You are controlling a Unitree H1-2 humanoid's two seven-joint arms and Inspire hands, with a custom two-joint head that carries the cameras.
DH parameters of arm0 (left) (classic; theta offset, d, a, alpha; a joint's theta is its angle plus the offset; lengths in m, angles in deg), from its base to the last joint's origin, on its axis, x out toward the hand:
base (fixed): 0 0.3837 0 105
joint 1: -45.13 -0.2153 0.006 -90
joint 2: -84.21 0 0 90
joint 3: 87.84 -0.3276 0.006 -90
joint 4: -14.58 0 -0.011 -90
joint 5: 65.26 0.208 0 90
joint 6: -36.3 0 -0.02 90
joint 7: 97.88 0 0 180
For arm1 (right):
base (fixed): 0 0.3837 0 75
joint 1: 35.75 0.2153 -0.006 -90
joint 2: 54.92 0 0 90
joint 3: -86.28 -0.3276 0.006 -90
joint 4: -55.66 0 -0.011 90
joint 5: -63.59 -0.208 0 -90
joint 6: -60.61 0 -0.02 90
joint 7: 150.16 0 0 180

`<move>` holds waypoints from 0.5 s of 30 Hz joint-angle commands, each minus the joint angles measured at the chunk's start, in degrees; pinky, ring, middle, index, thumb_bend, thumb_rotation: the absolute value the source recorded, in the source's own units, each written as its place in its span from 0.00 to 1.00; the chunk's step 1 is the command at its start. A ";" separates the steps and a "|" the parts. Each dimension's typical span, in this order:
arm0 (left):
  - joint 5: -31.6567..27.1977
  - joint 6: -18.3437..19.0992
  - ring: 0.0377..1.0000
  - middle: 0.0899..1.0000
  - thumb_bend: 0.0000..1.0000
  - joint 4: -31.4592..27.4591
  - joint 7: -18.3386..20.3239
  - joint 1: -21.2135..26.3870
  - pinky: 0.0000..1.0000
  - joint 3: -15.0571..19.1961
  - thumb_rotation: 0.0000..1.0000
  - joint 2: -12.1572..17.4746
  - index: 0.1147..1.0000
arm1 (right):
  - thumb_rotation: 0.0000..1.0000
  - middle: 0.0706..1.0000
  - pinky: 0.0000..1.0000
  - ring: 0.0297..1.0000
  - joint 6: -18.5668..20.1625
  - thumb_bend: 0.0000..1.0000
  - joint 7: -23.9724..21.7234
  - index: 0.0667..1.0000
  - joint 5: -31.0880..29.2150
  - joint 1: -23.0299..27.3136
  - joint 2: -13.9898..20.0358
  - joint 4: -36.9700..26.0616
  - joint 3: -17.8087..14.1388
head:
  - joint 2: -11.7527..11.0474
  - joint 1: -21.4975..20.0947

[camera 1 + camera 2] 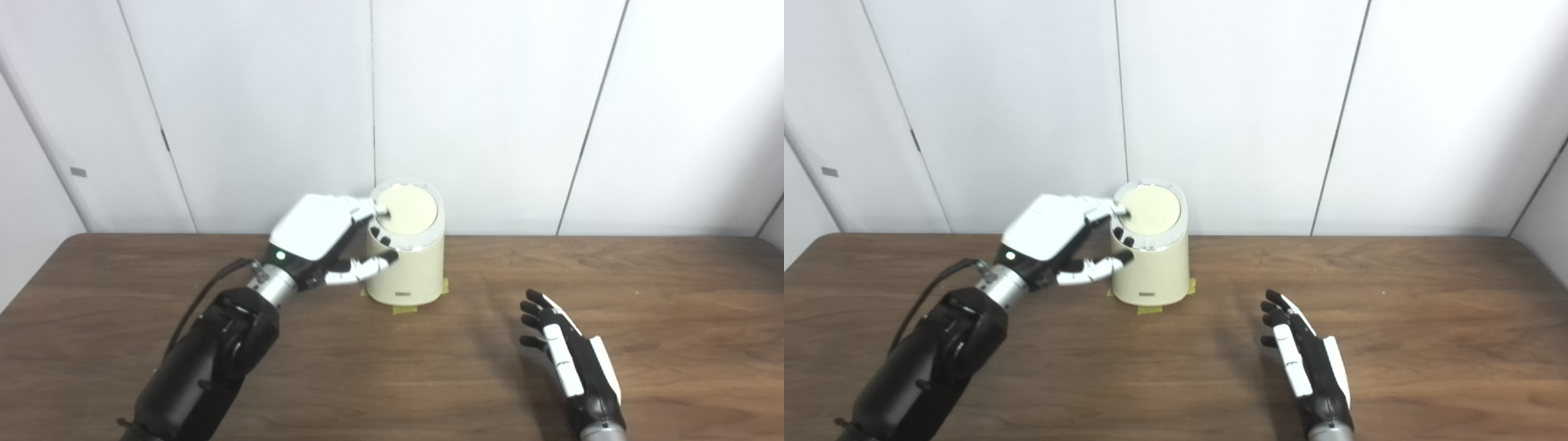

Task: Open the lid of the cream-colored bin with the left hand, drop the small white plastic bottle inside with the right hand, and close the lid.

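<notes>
Standing upright near the far edge of the brown wooden surface (pixel 392 380), close to the white panelled wall (pixel 490 110), the cream-colored bin (pixel 407 269) is shown with its round lid (pixel 406 209) lying flat within a pale rim, in the closed position. Small pieces of yellowish tape (pixel 404 309) are seen at the foot of the bin. The left hand (pixel 318 236) is placed against the bin's left side: its upper fingers (pixel 370 211) are laid over the left edge of the lid, while a lower digit hovers in front of the bin wall below the rim, so that the top of the bin is loosely bracketed rather than gripped. A green indicator light is visible at the wrist. The right hand (pixel 1304 361) is held low over the surface, well apart from the bin and nearer the camera, with its fingers extended, slightly spread and holding nothing. The small white plastic bottle cannot be made out in either view.
</notes>
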 commanded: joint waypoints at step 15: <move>-11.84 3.90 0.87 0.88 0.38 -10.90 -2.13 -11.67 0.74 10.63 0.96 -4.02 0.88 | 0.97 0.84 0.71 0.82 -2.77 0.50 0.37 0.87 -0.64 1.25 0.29 -2.01 -0.67 | 0.76 0.11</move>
